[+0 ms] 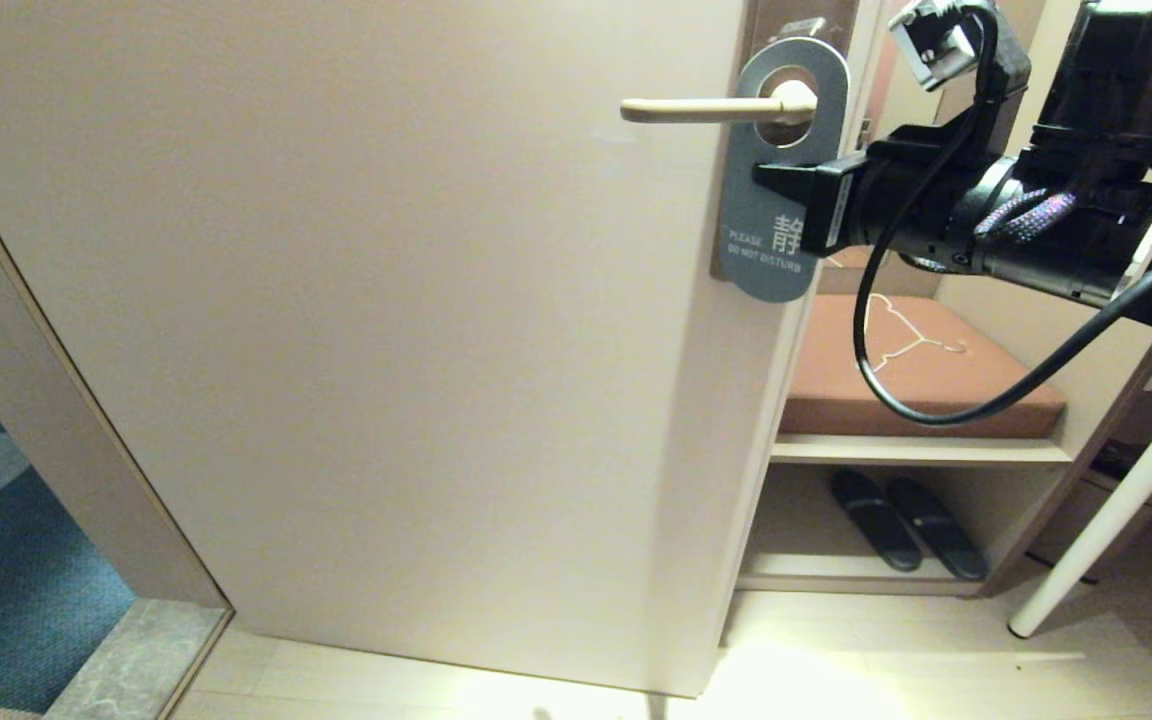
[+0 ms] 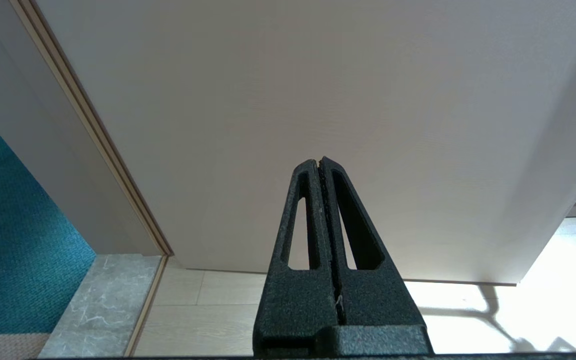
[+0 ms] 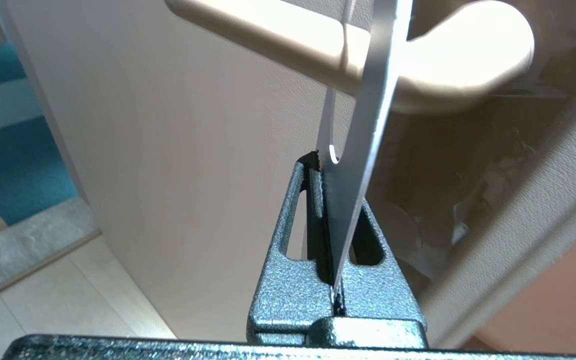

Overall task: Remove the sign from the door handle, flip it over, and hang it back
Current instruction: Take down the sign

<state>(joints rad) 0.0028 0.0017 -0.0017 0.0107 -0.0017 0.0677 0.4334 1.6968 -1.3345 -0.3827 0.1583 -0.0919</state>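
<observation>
The grey-blue sign (image 1: 774, 268), showing "PLEASE DO NOT DISTURB", hangs by its oval hole on the beige door handle (image 1: 701, 110), near the door's right edge. My right gripper (image 1: 768, 180) comes in from the right and is shut on the sign's middle, just below the hole. In the right wrist view the sign (image 3: 370, 120) stands edge-on between the closed fingers of the right gripper (image 3: 322, 161), with the door handle (image 3: 278, 35) passing through it above. My left gripper (image 2: 319, 161) is shut on nothing, low down and facing the door's lower part.
The pale door (image 1: 386, 300) fills the middle. Right of it, a brown cushioned bench (image 1: 976, 390) holds a white wire hanger (image 1: 911, 335), with black slippers (image 1: 906, 525) on the shelf below. A white table leg (image 1: 1116, 510) slants at far right. Teal carpet (image 1: 6, 570) lies left.
</observation>
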